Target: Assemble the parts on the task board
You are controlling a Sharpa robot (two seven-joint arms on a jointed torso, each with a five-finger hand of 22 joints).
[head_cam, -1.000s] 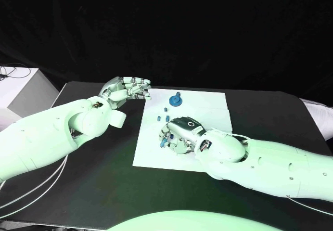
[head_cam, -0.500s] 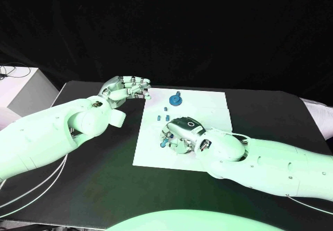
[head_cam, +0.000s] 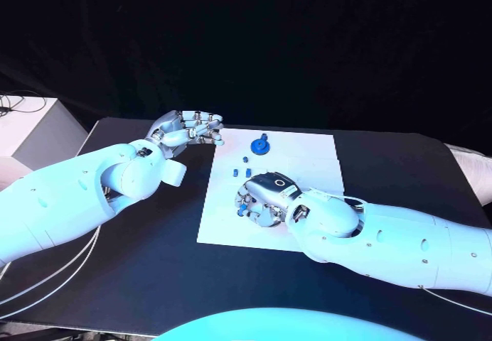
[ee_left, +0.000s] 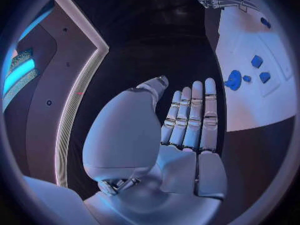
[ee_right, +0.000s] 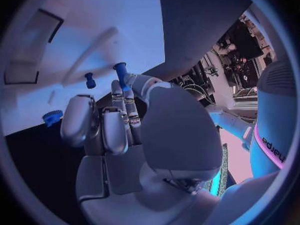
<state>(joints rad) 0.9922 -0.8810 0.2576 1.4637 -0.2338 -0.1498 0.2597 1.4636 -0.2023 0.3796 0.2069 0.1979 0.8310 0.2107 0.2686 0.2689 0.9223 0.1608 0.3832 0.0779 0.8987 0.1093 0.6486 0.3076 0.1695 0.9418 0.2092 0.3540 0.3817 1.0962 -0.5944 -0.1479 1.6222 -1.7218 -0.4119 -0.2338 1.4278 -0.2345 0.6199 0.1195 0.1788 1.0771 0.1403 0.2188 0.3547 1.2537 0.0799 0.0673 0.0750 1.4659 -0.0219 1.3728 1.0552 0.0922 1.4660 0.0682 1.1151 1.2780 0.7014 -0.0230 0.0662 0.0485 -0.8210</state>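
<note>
Peg point(ee_right: 120, 70) pinched in my right hand point(head_cam: 264, 199), for seating on task board point(head_cam: 308, 153); left hand point(head_cam: 190, 129) part open at ten o'clock, clear.

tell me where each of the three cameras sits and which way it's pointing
Head view: on the robot's head, looking down at the black table and white task board; both white arms come in from the sides.
Left wrist view: behind the left robot hand, fingers straight and empty, facing the board's edge.
Right wrist view: behind the right robot hand, facing down on the board; it pinches a blue peg.
Shared: head and left wrist views both show the round blue part.
</note>
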